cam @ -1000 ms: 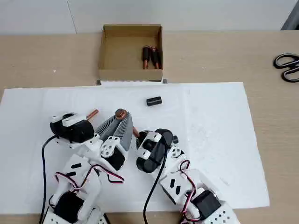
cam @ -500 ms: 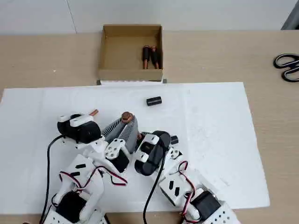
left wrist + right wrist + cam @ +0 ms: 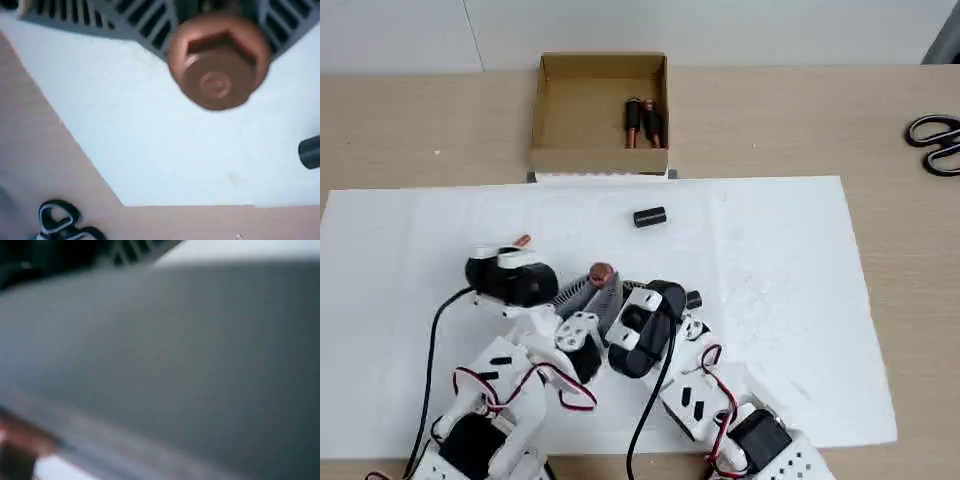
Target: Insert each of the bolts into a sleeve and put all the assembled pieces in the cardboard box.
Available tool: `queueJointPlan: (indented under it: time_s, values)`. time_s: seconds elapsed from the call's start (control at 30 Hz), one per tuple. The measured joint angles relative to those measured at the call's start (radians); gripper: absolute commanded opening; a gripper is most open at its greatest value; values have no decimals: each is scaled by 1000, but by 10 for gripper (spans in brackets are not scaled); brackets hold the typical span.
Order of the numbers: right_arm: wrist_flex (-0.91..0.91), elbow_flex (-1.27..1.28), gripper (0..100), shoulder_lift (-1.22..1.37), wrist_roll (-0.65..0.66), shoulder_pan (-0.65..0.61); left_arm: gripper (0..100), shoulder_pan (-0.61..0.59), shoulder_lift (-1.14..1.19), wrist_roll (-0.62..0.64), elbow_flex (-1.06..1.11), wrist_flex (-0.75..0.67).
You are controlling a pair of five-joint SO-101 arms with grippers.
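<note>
White paper (image 3: 780, 300) covers the bench (image 3: 880, 120); we note left end effector (image 3: 599, 284) clamped on a bolt (image 3: 601, 271), loose sleeve (image 3: 649, 216) lying crosswise just beyond, toward the box (image 3: 580, 115).

Table (image 3: 420, 120): sheet (image 3: 770, 260) across the near part, box (image 3: 570, 110) just behind its far edge, scissors (image 3: 935, 143) far right, off the sheet. In the box, right side: two assembled pieces (image 3: 642, 122) side by side. On the sheet: sleeve (image 3: 649, 216) before the box; nearer, bolt (image 3: 600, 272) in the left gripper (image 3: 598, 282); second bolt (image 3: 523, 241) to its left
</note>
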Motion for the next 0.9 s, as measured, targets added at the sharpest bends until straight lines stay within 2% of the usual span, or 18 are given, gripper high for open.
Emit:
queueJointPlan:
  time_s: [0.4,0.63,0.9]
  values:
    - [-8,0,2,2,0,0,9,11,-9,-37,37,2]
    - [-8,0,2,3,0,2,168,12,-11,-107,51,9]
    - [-6,0,2,3,0,3,182,12,-12,-117,49,28]
